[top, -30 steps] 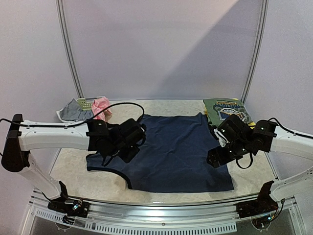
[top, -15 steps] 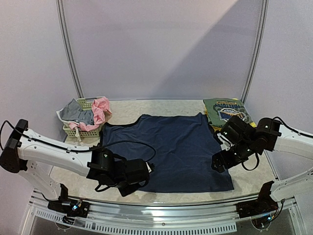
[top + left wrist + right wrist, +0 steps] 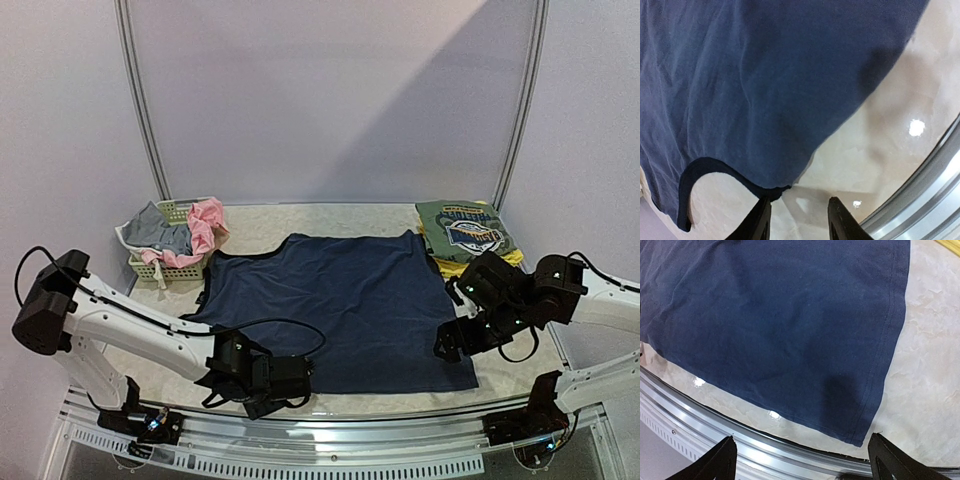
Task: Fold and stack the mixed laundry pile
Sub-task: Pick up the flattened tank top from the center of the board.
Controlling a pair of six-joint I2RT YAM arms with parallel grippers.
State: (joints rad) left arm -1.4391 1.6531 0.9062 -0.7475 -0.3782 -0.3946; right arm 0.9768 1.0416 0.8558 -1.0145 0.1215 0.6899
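A: The left end effector [image 3: 797, 212] is hovering low at the near-left corner of the navy dress [image 3: 350, 310]. Its jaws are standing partly apart with bare desk [image 3: 260, 222] showing between them. The strap end is lying just ahead of one finger, not pinched.

B: And where is the dress lying?

A: It is lying spread flat across the middle of the desk, armholes toward the left arm and hem toward the right. The right end effector [image 3: 801, 450] is hanging over the near-right hem corner, jaws wide and gripping nothing.

B: So the robot seems to be setting up a first fold from the near edge.

A: That is the likely reading. The next move is calling for each end effector to drop onto its corner and clench on the cloth. Both then need to be carrying the near edge toward the far edge together, so nothing is skewing.

B: What is sitting in containers?

A: At far left, the pale-green basket [image 3: 150, 268] is holding a grey piece [image 3: 155, 228] and a pink piece [image 3: 207, 222], both unfolded and spilling over the rim. At far right, outside any container, a green printed tee [image 3: 463, 225] is lying folded on a yellow piece [image 3: 515, 256].
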